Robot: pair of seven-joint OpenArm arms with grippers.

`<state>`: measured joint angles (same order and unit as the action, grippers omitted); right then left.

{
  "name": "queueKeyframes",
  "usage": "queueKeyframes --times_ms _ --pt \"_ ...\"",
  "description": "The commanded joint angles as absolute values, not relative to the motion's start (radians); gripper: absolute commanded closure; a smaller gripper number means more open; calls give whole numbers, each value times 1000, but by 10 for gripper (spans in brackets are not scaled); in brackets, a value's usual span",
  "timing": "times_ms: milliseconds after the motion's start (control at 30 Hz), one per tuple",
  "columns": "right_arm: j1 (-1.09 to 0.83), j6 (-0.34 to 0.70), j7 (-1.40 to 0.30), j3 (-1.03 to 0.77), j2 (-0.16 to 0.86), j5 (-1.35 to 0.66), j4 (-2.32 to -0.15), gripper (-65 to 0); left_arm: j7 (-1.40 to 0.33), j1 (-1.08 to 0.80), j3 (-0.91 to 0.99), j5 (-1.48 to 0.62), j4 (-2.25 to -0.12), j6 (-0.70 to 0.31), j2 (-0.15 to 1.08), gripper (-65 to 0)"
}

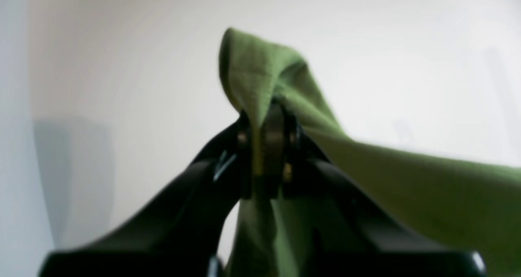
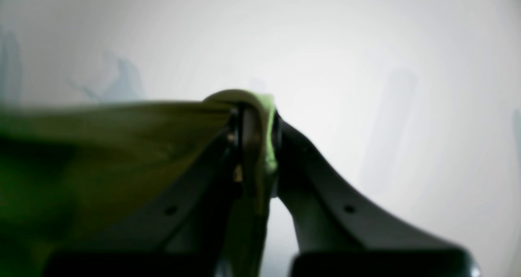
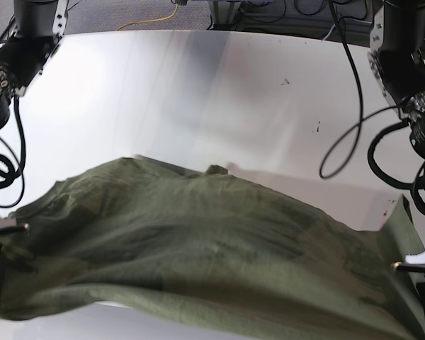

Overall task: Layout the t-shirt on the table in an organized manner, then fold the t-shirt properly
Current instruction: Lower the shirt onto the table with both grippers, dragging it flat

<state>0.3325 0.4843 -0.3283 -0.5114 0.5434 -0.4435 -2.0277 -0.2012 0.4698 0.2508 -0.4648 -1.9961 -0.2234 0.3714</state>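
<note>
The olive-green t-shirt (image 3: pixel 198 248) hangs stretched wide and wrinkled above the near part of the glossy white table (image 3: pixel 198 92), blurred in the base view. The left gripper (image 1: pixel 266 118) pinches a bunched fold of it, and the right gripper (image 2: pixel 254 114) is clamped on another edge.

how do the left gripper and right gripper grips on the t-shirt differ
The left gripper pinches a peak of t-shirt that pokes well up past its tips, cloth trailing to that view's right. The right gripper shows only a low fold capping its tips, cloth spreading to that view's left. Both are shut on the shirt.
</note>
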Motion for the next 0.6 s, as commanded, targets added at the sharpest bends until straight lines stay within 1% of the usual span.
queueKeyframes --times_ms 0,167,233,367,567 --pt "292 476 -213 -519 559 -452 -2041 0 -128 466 255 -467 -2006 -214 384 -1" --pt "154 475 -59 -549 556 -452 -2041 0 -27 383 262 -464 -2008 -214 400 -1" --pt "110 475 -18 -572 539 -453 -2041 0 -4 351 262 -444 -2008 -214 417 -1" --pt "71 475 -4 -588 507 -453 -2041 0 61 286 262 -400 -2008 -213 424 -1" --pt "-18 478 -2 -661 503 -464 -2045 0 124 193 277 -375 -2014 -208 426 -1"
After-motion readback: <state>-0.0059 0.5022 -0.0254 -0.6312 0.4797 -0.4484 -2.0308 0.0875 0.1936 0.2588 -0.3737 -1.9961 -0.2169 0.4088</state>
